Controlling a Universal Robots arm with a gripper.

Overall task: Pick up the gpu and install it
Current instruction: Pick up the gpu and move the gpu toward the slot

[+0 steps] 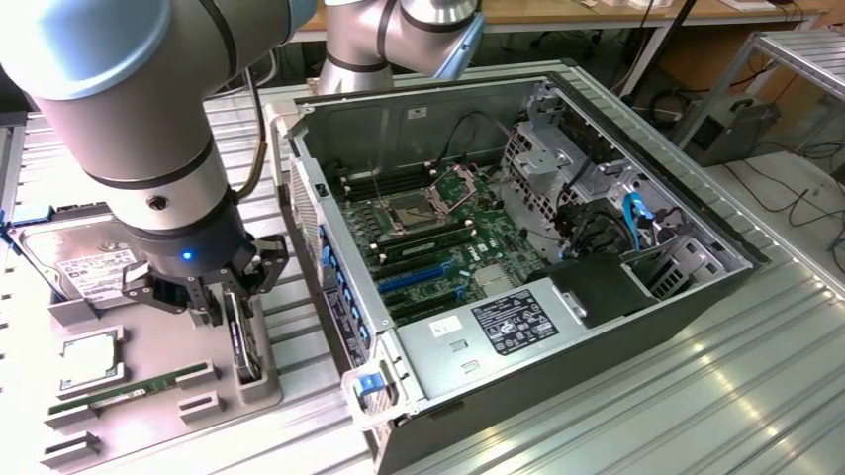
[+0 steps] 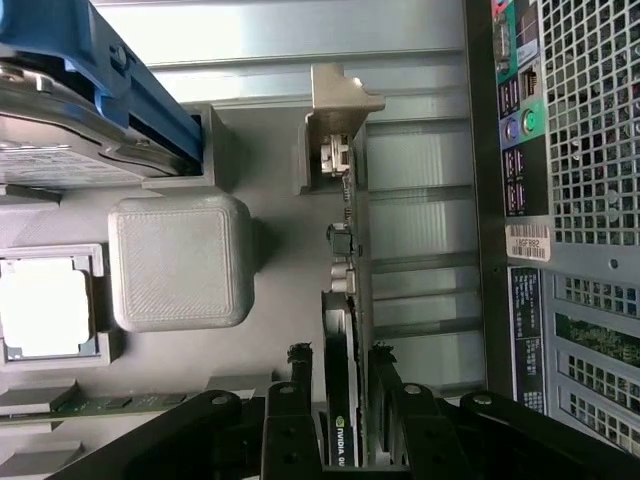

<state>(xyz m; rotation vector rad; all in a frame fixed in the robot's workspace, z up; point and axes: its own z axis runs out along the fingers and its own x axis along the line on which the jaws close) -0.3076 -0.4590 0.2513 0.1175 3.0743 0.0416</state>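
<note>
The gpu stands on its long edge in a slot of the grey parts tray, at the exterior view's left of the open computer case. My gripper has come down over it. In the wrist view the gpu shows as a thin card with its silver bracket at the far end. It runs between the two black fingers of my gripper. The jaws are open, with a narrow gap to the card on each side.
The tray also holds a hard drive, a CPU and a RAM stick. Inside the case lie the motherboard and blue expansion slots. The case's rear panel is close beside the card.
</note>
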